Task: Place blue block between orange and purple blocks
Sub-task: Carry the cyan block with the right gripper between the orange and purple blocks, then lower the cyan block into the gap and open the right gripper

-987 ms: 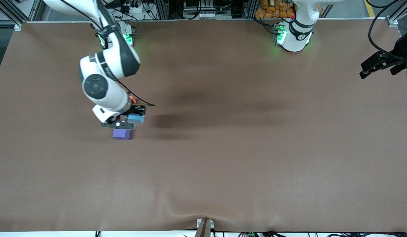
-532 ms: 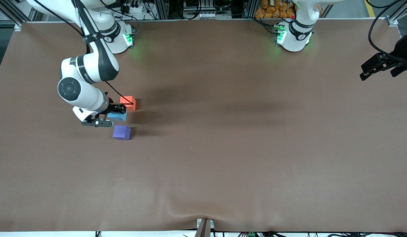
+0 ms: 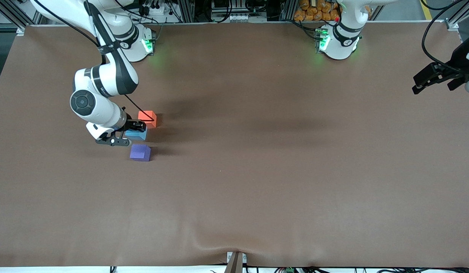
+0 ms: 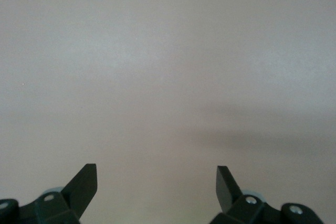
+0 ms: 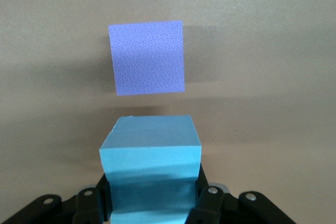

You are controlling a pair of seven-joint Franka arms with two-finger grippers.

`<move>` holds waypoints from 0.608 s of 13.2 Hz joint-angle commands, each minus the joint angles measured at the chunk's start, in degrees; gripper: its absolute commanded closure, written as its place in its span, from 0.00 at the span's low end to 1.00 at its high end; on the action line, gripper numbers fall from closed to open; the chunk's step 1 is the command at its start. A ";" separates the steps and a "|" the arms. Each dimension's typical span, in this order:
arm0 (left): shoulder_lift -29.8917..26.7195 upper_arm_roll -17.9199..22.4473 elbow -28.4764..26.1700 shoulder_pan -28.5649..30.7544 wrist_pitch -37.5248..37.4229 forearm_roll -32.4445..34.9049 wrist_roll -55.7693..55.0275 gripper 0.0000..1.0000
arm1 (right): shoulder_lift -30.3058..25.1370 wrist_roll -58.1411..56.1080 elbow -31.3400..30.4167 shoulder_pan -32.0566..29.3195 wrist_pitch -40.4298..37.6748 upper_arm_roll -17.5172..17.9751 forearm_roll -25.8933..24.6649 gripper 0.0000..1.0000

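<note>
Three cubes — blue block [image 3: 137, 133] (right gripper [image 3: 131, 131]-held), orange [image 3: 147, 118], purple [image 3: 140, 152].

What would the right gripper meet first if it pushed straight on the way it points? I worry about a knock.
Most likely the table. In the right wrist view the purple block lies off to one side of the right gripper, whose jaws hold the blue block; a gap of bare table separates the two blocks, though depth is unclear.

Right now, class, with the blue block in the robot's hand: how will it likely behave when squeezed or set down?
The blue block looks pinched inward where the right hand grips it, so it is probably soft, light foam. Its matte, flat faces suggest little slipping or rolling. The left hand waits open.
</note>
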 commanded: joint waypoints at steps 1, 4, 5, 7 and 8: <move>-0.30 -0.04 -0.03 0.39 0.52 -0.71 1.18 0.00 | 0.40 -1.03 -1.25 -0.68 1.78 0.82 -0.12 1.00; -0.30 -0.04 -0.03 0.48 0.87 -1.68 1.18 0.00 | 2.07 -1.04 -1.60 -0.16 3.71 0.90 -0.12 1.00; -0.30 -0.04 -0.03 0.48 0.96 -1.68 1.18 0.00 | 2.42 -1.04 -1.69 -0.16 4.50 0.90 -0.12 1.00; -0.21 -0.04 -0.03 0.48 2.44 -2.82 1.18 0.00 | 3.30 -1.04 -1.77 -0.07 5.03 0.90 -0.12 1.00; -0.13 -0.04 -0.03 0.48 2.63 -2.83 1.18 0.00 | 3.65 -1.04 -1.86 -0.07 5.73 0.90 -0.12 1.00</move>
